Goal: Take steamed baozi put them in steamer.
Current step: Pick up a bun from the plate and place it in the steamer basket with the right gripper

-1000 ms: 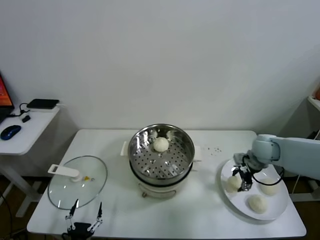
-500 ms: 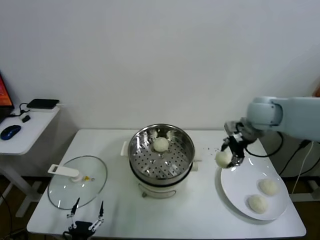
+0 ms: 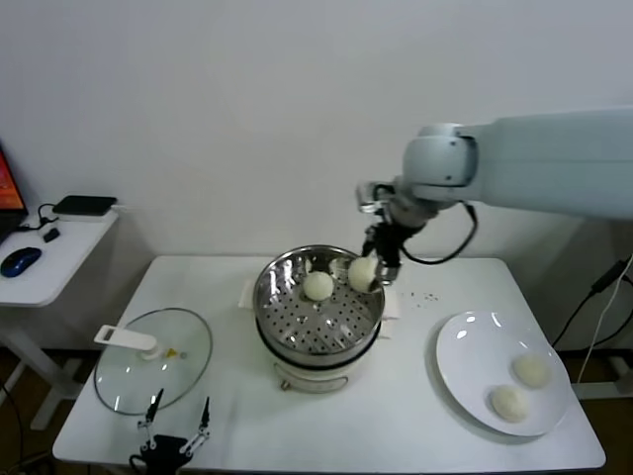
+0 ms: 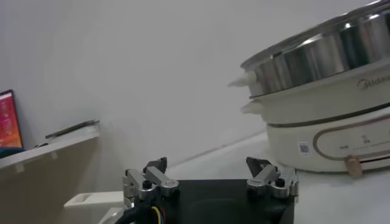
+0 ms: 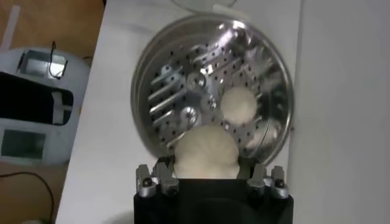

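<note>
One baozi [image 3: 363,273] sits clamped in the right claw [image 3: 379,265], held over the far right rim of the steamer [image 3: 318,309]. A second bun [image 3: 317,286] lies inside the basket. Two more buns [image 3: 520,387] rest on the white plate [image 3: 465,348] on the counter [image 3: 415,421]. The left claw [image 3: 170,447] hangs parked near the glass lid [image 3: 151,358], its fingers spread wide and holding nothing.

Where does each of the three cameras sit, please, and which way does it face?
Head: high, looking down on the table; right arm carries a bun over the steamer.
Left wrist: low by the table edge, facing sideways at the steamer; open left gripper shows.
Right wrist: above, looking straight down; right gripper holds the bun.
All share the steamer.
</note>
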